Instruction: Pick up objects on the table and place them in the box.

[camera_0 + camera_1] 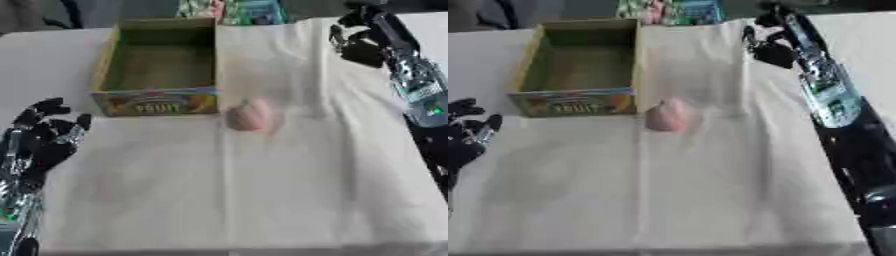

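Note:
A pink rounded object lies on the white cloth, just right of the box's front right corner. The cardboard box stands at the back left; it is open-topped, has a fruit label on its front wall, and shows nothing inside. My left hand hovers at the left edge, open with fingers up, well left of the pink object. My right hand hangs near the back right of the table, far behind the object and right of the box, with relaxed fingers and nothing in it.
A white cloth covers the table. Colourful packages stand behind the box at the far edge. My right forearm runs along the table's right side.

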`<action>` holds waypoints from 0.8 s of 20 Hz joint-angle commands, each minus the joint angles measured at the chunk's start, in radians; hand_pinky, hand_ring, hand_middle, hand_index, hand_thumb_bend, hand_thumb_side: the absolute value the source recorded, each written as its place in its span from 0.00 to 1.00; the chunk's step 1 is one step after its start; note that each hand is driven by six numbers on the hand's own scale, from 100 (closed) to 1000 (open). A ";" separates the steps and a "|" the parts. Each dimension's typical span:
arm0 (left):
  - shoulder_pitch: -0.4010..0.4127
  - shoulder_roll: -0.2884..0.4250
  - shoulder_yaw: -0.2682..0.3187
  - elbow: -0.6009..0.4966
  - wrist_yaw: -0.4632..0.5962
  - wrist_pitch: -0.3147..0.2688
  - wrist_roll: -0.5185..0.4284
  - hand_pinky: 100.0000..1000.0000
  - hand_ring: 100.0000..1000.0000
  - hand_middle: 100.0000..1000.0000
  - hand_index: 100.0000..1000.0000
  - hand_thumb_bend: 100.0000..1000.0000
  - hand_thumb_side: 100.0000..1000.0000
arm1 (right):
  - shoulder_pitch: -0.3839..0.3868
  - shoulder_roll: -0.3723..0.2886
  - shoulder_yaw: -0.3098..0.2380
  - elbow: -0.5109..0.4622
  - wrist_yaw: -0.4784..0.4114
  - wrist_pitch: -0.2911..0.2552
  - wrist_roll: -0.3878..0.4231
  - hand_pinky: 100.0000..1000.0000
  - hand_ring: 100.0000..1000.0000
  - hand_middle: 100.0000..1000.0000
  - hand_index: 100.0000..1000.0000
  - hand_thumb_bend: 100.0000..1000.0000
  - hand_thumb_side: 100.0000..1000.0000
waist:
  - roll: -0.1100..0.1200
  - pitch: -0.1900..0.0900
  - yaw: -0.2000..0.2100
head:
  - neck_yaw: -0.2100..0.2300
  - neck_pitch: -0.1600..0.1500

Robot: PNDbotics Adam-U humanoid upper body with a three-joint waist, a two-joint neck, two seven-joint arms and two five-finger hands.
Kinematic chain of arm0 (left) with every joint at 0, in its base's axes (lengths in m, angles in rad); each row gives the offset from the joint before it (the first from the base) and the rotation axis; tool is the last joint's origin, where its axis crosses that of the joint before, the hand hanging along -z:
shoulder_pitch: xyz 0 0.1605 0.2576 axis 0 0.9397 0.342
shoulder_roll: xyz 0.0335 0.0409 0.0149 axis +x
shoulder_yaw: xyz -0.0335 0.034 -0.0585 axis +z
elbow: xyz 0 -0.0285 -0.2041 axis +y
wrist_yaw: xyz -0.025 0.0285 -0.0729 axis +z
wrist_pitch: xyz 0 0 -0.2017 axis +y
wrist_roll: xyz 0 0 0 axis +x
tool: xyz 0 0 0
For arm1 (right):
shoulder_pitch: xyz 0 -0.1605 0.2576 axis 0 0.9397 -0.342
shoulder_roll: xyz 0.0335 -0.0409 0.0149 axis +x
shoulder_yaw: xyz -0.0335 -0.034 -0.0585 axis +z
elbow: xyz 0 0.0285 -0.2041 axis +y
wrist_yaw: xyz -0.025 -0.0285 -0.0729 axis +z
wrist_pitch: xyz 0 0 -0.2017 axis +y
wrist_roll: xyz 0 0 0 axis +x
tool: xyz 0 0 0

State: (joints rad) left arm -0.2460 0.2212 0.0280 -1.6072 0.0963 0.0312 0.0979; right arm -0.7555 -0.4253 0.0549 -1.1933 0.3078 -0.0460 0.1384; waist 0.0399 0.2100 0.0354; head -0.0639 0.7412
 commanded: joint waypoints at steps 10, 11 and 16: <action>-0.007 0.025 0.009 -0.017 -0.002 -0.002 -0.005 0.52 0.48 0.56 0.71 0.42 0.00 | -0.039 -0.003 0.057 -0.003 0.036 -0.069 0.233 0.77 0.89 0.79 0.95 0.17 0.27 | -0.001 -0.017 0.002 | -0.006 -0.006; -0.007 0.025 0.009 -0.017 -0.002 -0.002 -0.005 0.52 0.48 0.56 0.71 0.42 0.00 | -0.041 -0.003 0.062 0.001 0.047 -0.077 0.256 0.77 0.90 0.80 0.95 0.21 0.27 | -0.001 -0.016 0.002 | -0.006 -0.005; -0.007 0.023 0.008 -0.017 -0.001 -0.002 -0.006 0.52 0.48 0.56 0.71 0.42 0.00 | -0.052 0.009 0.082 0.029 0.105 -0.110 0.327 0.78 0.89 0.79 0.94 0.27 0.27 | 0.001 -0.016 0.002 | -0.009 -0.004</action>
State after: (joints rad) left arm -0.2460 0.2212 0.0280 -1.6072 0.0963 0.0309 0.0940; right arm -0.7842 -0.4079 0.1365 -1.1628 0.3958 -0.1476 0.4487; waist 0.0409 0.2100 0.0369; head -0.0700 0.7412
